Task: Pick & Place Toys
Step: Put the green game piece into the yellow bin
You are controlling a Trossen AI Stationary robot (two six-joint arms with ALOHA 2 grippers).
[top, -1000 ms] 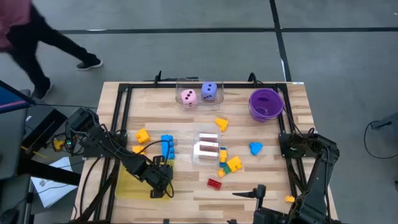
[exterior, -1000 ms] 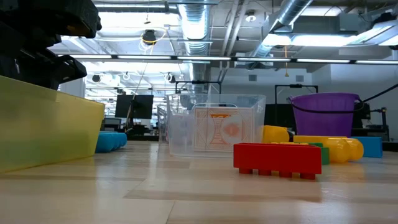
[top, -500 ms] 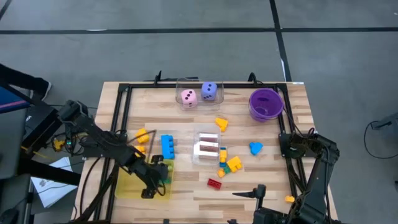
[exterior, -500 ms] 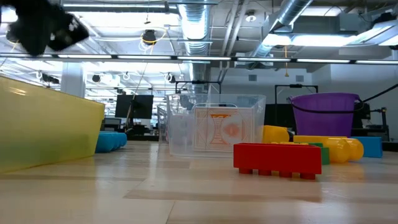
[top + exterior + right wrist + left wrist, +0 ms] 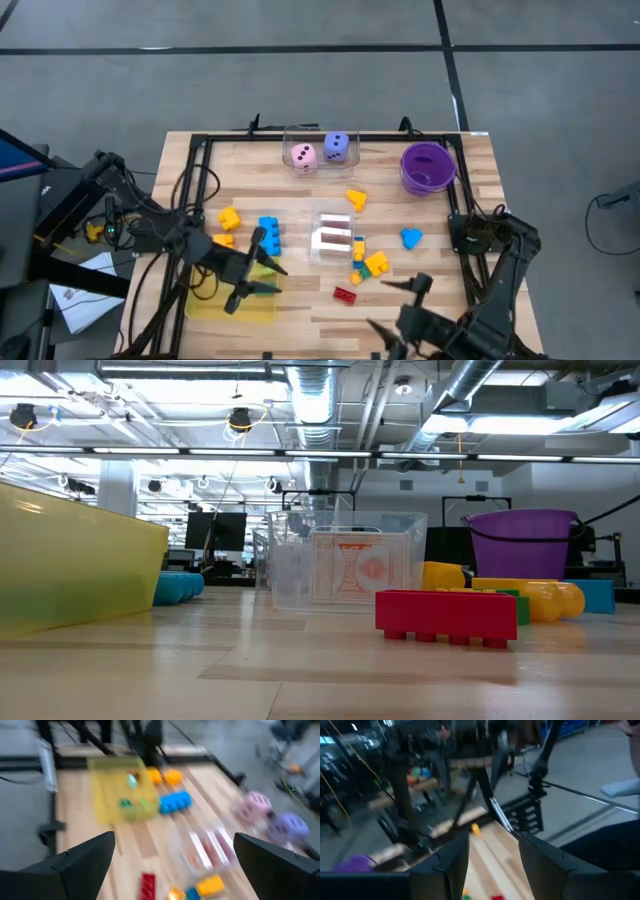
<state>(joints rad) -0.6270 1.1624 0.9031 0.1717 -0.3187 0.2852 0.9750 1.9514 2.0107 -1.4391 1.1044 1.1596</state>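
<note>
Two dice [image 5: 320, 151] in clear box [image 5: 320, 133], beside purple bowl [image 5: 428, 166].

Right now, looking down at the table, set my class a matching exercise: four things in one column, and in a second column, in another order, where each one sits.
Things:
1. pink die
2. red brick
3. bowl
4. blue brick

Places:
A. far right corner of the table
B. just beyond the yellow tray, beside the left gripper
C. in the clear box at the far edge, next to the purple die
D. on bare wood at the near side, in front of the card box

Pairs: 1-C, 2-D, 3-A, 4-B
</note>
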